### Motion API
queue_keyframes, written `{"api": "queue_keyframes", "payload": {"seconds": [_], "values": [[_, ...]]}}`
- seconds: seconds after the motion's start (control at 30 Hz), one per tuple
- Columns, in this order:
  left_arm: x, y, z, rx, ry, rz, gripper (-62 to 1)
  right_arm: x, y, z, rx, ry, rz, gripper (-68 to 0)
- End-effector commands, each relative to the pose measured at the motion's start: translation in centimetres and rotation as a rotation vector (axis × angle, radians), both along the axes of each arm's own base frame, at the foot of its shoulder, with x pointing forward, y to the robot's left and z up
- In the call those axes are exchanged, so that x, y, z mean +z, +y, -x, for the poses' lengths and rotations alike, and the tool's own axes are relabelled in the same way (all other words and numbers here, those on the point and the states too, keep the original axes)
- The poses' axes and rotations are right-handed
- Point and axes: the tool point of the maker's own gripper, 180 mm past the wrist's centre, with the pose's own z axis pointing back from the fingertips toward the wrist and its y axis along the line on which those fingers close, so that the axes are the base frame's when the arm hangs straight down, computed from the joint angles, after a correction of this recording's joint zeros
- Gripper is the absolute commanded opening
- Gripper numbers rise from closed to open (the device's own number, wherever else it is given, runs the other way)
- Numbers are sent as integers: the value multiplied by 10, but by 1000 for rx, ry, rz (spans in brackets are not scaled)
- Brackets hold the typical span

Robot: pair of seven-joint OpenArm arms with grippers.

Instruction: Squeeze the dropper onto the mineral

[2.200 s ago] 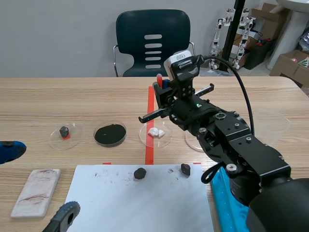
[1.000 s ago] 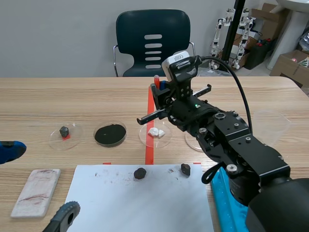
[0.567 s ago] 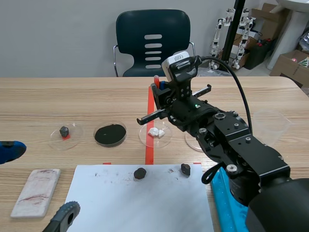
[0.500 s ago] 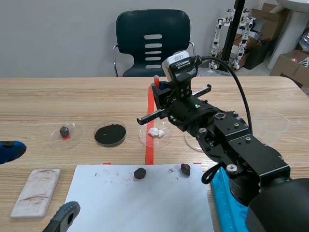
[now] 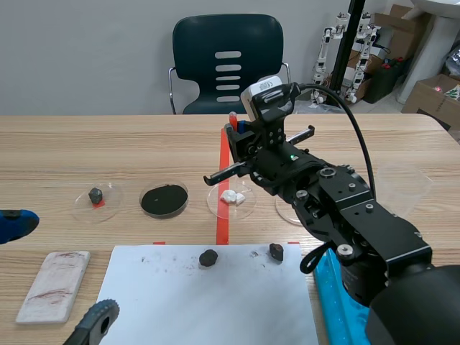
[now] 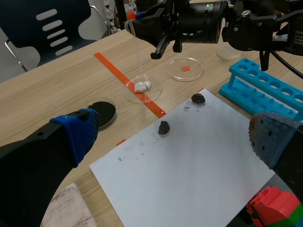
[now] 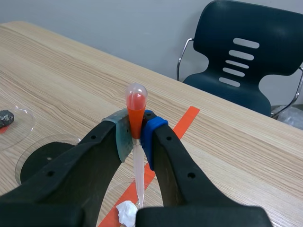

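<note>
Where dropper (image 7: 135, 106) points, white mineral (image 7: 125, 212) lies.

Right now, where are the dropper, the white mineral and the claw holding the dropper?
dropper (image 7: 137, 161): right wrist view, on its clear stem.
white mineral (image 5: 231, 195): scene view, on the lump's middle.
right claw (image 7: 136, 136): right wrist view, midway between its fingertips.

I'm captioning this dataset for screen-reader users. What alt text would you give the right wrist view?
The right gripper pinches a dropper with a red bulb upright between its pads, the clear tip pointing down at a white mineral. A wooden table stretches ahead, with a dark chair beyond it.
</note>
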Motion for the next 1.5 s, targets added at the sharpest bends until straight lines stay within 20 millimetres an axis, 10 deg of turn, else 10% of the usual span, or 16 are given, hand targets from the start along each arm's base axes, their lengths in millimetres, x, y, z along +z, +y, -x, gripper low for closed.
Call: {"api": "queue_keyframes", "payload": {"seconds": [0.0,1.17,1.47], "values": [[8,-1,-3,0,-27,17,14,11,4,-3,8,-29,-18,-666],[8,-1,-3,0,-27,17,14,11,4,-3,8,-31,-19,-667],[8,-1,-3,0,-27,17,14,38,0,6,24,-71,-34,-666]]}}
